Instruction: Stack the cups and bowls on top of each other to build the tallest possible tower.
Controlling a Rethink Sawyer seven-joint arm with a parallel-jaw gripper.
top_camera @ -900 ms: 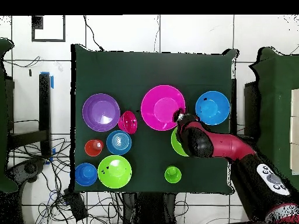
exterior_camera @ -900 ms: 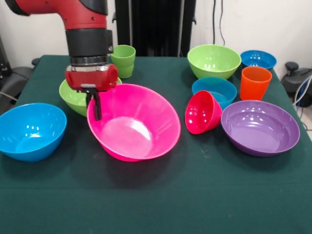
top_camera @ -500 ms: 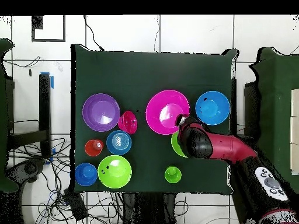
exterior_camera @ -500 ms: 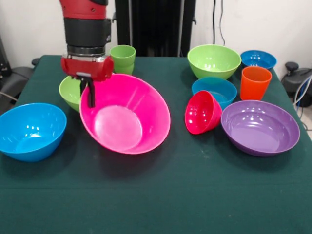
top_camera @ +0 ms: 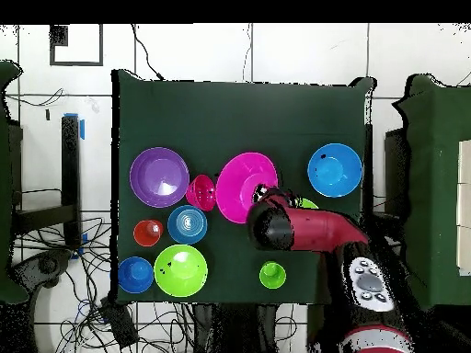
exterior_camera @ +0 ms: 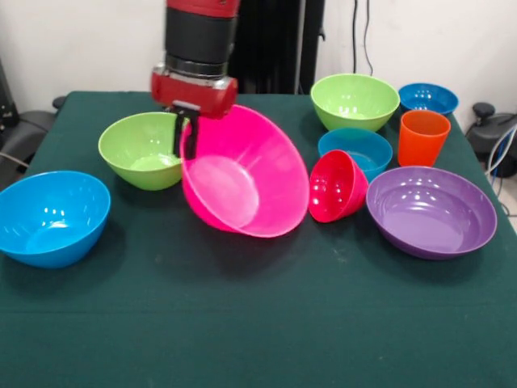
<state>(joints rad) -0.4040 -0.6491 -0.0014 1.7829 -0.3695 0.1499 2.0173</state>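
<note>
1. The black fingers (exterior_camera: 185, 139) are pinched on the left rim of the big pink bowl (exterior_camera: 246, 174), one in front of the wall and one behind it, and the gripper (exterior_camera: 187, 137) hangs straight down from its red head.
2. The bowl is glossy, deep and round, bright magenta, with a paler flat bottom showing inside.
3. It sits mid-table, tipped steeply, between the lime green bowl (exterior_camera: 144, 149) on one side and the small red-pink bowl (exterior_camera: 337, 186) on the other, whose rim it almost touches; whether its base is touching the cloth I can't tell.
4. Since half a second ago the arm has swung across: the bowl has travelled toward the red-pink bowl, and the lime green bowl, half hidden before, is now mostly exposed. Overhead, the pink bowl (top_camera: 241, 184) has slid toward the purple bowl (top_camera: 158, 176).
5. The mouth faces the camera and slightly upward, the bowl's axis leaning well off vertical.
6. The large blue bowl (exterior_camera: 50, 217) and the orange cup (exterior_camera: 422, 137) sit well apart from it.
</note>
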